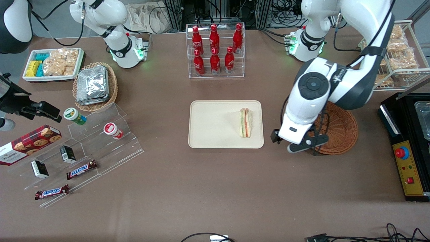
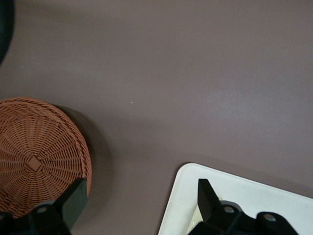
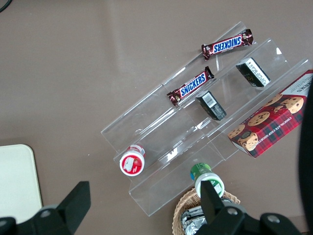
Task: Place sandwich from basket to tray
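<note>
Jaws spread wide, nothing held, black two-finger gripper [image 2: 134,205] between both things
Clear-wrapped triangular sandwich [image 1: 246,122] lies on flat cream-beige tray [image 1: 215,124]; round reddish-brown wicker basket [image 1: 339,129] just beside, toward the working arm's end

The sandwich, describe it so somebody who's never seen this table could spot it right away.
Find the cream tray in the middle of the table, nearer the camera than the rack of red cola bottles. The sandwich lies on its edge toward the brown wicker basket, where the open gripper hovers. It is the tray's only item: a pale wedge, red-and-green filling.
</note>
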